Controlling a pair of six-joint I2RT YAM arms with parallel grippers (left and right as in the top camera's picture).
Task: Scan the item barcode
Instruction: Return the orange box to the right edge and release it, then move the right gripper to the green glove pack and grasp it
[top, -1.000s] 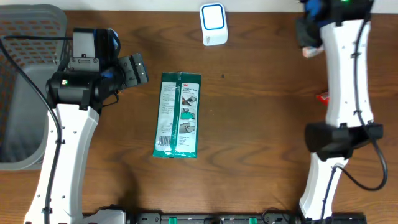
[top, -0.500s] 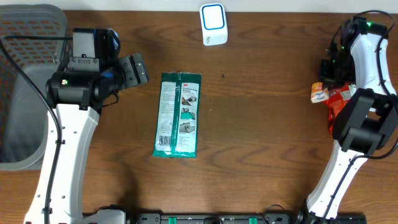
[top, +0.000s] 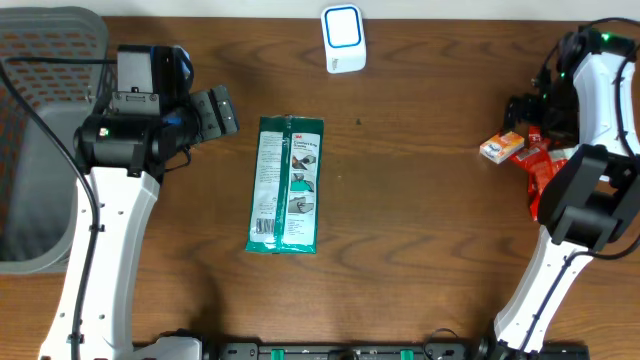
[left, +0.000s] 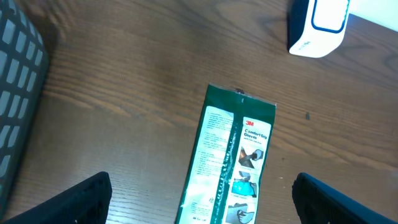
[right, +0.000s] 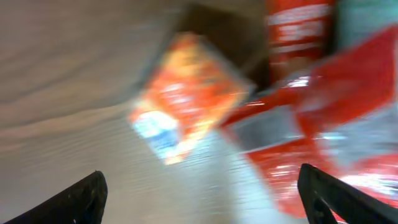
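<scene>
Grey basket (top: 40, 140) sits at the far left edge of the table (top: 420, 250). Left gripper (top: 216, 110) is right of it, fingers spread wide, holding nothing, pointed toward the green packet (top: 287, 183). Packet lies flat mid-table, printed face up, long side running front to back. White-and-blue scanner (top: 343, 40) stands at the back edge, beyond the packet's far end, apart from it. Far right: small orange box (top: 501, 147) on the wood, just beside a pile of red packets (top: 545, 170). Right gripper (right: 208, 199) is over them, fingers spread, gripping nothing. Its wrist view is blurred.
</scene>
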